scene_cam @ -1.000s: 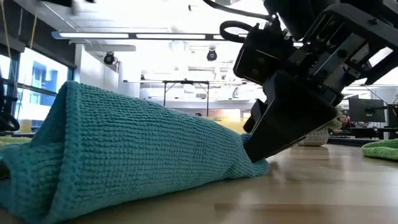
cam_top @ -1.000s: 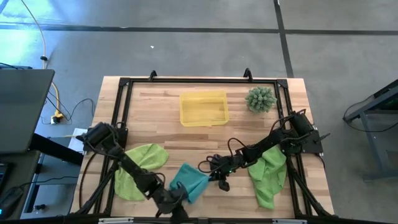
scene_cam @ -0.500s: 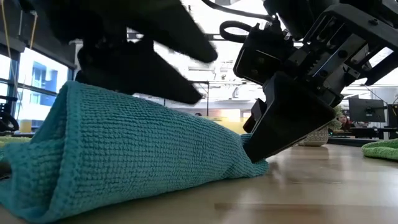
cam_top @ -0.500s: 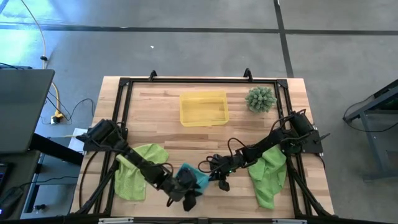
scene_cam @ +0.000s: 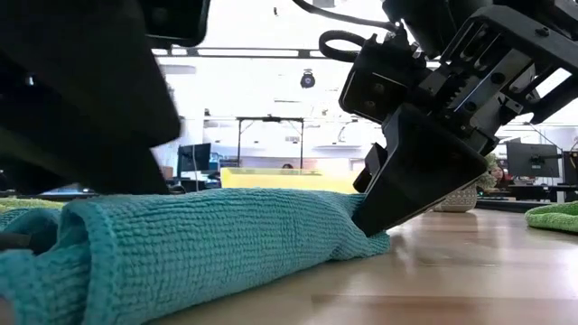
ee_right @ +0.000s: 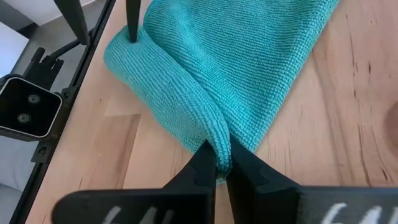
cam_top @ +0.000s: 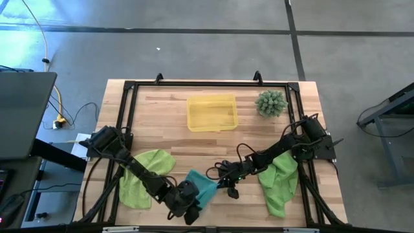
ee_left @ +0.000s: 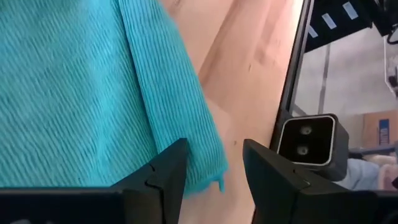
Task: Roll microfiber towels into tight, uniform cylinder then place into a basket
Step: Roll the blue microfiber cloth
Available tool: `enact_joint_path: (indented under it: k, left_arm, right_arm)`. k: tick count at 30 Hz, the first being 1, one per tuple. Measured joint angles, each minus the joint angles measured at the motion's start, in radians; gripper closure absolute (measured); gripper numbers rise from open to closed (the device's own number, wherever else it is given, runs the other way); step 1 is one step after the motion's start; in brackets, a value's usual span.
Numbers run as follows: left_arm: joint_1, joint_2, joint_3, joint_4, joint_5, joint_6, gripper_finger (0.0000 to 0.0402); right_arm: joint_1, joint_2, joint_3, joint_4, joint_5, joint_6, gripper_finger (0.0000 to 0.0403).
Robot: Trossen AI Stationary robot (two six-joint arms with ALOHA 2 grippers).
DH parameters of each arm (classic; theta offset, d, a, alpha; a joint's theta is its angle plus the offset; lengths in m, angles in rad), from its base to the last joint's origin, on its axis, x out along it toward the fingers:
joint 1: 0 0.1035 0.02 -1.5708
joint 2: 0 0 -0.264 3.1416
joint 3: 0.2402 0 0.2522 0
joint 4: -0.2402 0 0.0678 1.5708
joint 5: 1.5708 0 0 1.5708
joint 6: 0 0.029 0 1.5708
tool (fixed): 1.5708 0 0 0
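The teal towel (cam_top: 200, 184) lies loosely folded over on the wood near the table's near edge, its long fold on the table (scene_cam: 208, 244). My right gripper (cam_top: 223, 179) is shut on its right end. My left gripper (cam_top: 187, 208) is open and low over the towel's left near end (ee_left: 186, 118). One lime-green towel (cam_top: 145, 175) lies spread at the near left. The other (cam_top: 278, 178) lies crumpled at the near right under my right arm. The yellow basket (cam_top: 211, 123) stands at the far middle. My left gripper has one fingertip (ee_right: 131, 25) set down on the towel's folded left end (ee_right: 134, 43), coming from above. The other finger (ee_right: 73, 15) stands beyond the towel's edge over the wood. The towel lies flat on the table under it. My right gripper pinches the right end of the towel's thick fold (ee_right: 214, 134) between its two fingers. The fingers slant down from the table's right and lie along the fold. That end rests on the table (scene_cam: 366, 236), several layers thick.
A spiky green plant (cam_top: 270, 102) stands at the far right, next to the basket. A black frame (cam_top: 129, 87) runs around the tabletop. A small camera block (ee_left: 306, 138) sits at the near edge, close to the towel.
My left gripper has swung from the near edge over the teal towel, then come down onto the towel's left end. The raised hump at that end has been flattened low, while the right end in my right gripper has stayed in place.
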Motion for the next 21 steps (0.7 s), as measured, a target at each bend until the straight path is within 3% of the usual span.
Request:
enact_joint_path:
  k: [12,21]
  left_arm:
    - [-0.017,0.101,0.008,0.142,-0.01,-0.061,0.0255]
    - [-0.013,0.102,0.052,-0.06,0.053,-0.057,0.0291]
  right_arm:
    - [0.0,0.0,0.0,0.006,-0.003,-0.023,0.0394]
    - [-0.002,-0.103,-0.001,-0.12,0.002,-0.462,0.0284]
